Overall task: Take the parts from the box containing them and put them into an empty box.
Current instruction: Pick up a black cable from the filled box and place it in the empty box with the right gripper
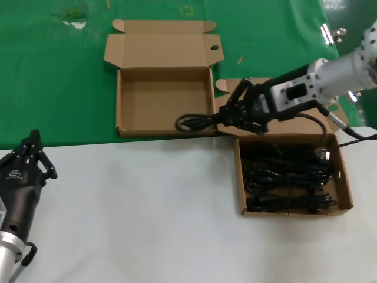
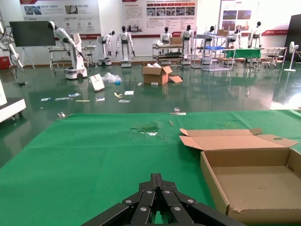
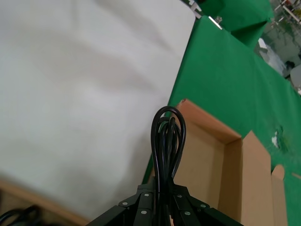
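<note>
My right gripper (image 1: 231, 113) is shut on a black power cord bundle (image 1: 197, 122), held in the air over the near right corner of the empty box (image 1: 126, 100). In the right wrist view the cord's loop (image 3: 168, 141) sticks out past the shut gripper (image 3: 162, 189), above the empty box (image 3: 207, 155). The box containing the parts (image 1: 344, 171) lies on the white table at right with several black cords (image 1: 287, 177) in it. My left gripper (image 1: 32, 147) is shut and empty, parked at the near left; it also shows in the left wrist view (image 2: 157, 177).
The empty box's lid (image 1: 165, 44) lies open flat on the green cloth (image 1: 53, 76) behind it. The white table (image 1: 147, 206) spans the near side. The left wrist view shows the empty box (image 2: 249, 174) to one side of the gripper.
</note>
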`<state>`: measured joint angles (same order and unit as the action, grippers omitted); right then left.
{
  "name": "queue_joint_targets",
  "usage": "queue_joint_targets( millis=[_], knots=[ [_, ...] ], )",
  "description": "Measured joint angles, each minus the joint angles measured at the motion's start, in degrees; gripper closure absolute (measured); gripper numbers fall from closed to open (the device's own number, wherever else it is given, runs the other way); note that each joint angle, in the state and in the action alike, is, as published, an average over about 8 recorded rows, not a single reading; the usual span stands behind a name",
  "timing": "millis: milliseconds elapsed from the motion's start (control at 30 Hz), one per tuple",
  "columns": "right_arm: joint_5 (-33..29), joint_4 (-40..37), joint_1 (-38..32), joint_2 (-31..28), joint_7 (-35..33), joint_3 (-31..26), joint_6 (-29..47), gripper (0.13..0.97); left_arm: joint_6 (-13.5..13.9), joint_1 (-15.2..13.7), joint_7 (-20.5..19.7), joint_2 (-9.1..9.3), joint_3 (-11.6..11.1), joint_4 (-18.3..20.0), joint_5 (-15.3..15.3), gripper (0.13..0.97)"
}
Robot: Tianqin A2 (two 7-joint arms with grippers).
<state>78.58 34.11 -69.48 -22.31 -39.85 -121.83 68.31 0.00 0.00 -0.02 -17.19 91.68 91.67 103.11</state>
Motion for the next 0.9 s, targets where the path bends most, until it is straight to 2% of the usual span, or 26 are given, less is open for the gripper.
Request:
queue_joint_targets(
  millis=[433, 633, 900],
  knots=[
    [1.31, -27.21, -10.40, 14.91, -15.77, 1.91, -10.78, 0.923, 0.00, 0.00, 0.00, 0.00, 0.00, 0.00, 0.00, 0.957],
    [1.49, -31.61, -11.69, 18.86, -18.30, 2.79, -16.60, 0.923, 0.00, 0.00, 0.00, 0.00, 0.00, 0.00, 0.00, 0.957],
    [3.08, -32.39, -10.77, 21.64, -19.10, 1.64, -23.90, 0.923, 0.00, 0.00, 0.00, 0.00, 0.00, 0.00, 0.00, 0.957]
  ],
)
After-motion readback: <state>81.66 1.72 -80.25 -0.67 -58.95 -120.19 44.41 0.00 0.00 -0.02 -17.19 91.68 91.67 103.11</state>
